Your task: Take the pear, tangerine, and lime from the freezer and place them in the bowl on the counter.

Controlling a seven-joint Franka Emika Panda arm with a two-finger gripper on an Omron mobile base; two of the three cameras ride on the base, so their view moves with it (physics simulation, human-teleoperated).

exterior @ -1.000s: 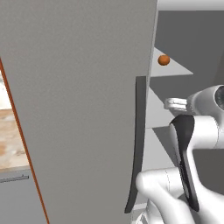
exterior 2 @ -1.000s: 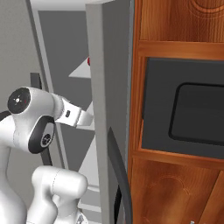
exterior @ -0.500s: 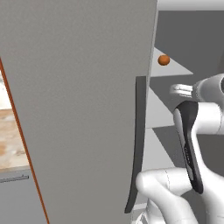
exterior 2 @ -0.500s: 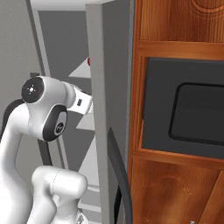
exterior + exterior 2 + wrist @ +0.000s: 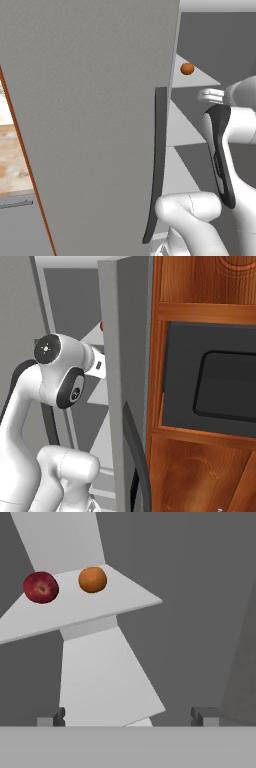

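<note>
The freezer stands open, its wide grey door [image 5: 90,125] swung out with the long dark handle [image 5: 156,165] on its edge. Inside, the tangerine [image 5: 93,579] sits on an upper pale shelf [image 5: 115,602], small and orange; it also shows in the left base view as the tangerine [image 5: 187,68]. My gripper [image 5: 129,718] is open inside the freezer with nothing between its tips, below that shelf and short of the tangerine. Pear, lime and bowl are out of view. A strip of the counter [image 5: 11,165] shows left of the door.
A dark red round fruit [image 5: 41,587] lies on the same shelf, just left of the tangerine. A lower pale shelf [image 5: 100,677] lies right ahead of the gripper. The door's edge [image 5: 120,381] stands close on my right, with wooden cabinets [image 5: 200,476] and a dark oven [image 5: 215,381] beyond.
My arm has lifted, and the hand has risen and pushed further into the freezer toward the upper shelf. The tangerine and the door have not moved.
</note>
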